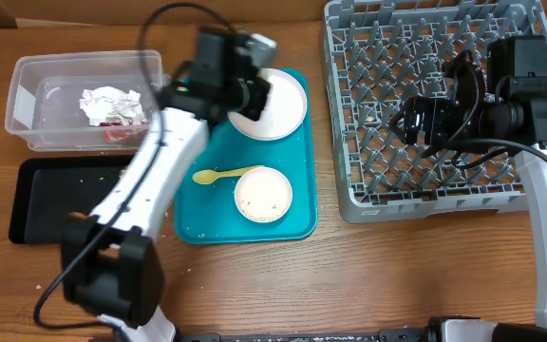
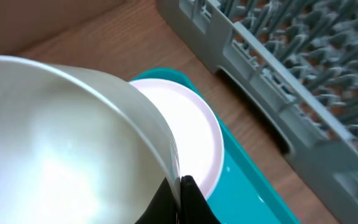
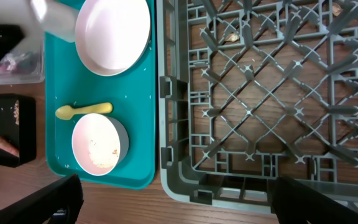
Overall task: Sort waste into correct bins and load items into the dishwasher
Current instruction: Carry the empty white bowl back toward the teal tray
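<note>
Holding small round white bowl (image 2: 61, 143) tilted over round pale plate (image 2: 194, 134) on teal serving tray (image 2: 247, 180); left claw (image 2: 180, 199) clamped on rim. We judge bowl light, stiff, glossy, slip-prone; rim pinch suits. Right claw (image 1: 411, 122) apart over square grey plastic dish rack (image 1: 416, 57).

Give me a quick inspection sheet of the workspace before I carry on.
Surface: wooden table, a few pale specks.
Job's things: clear tub holds crumpled paper; black tray holds carrot piece and rice specks; plate, yellow spoon and soiled bowl on teal tray; dish rack, no dishes seen.
Clutter: brown bit in the rack.
Grippers: left gripper shut on white bowl above the plate; right gripper open, empty, over the rack.
Cables: black cable loops over the left arm.
Surroundings: nothing seen.
</note>
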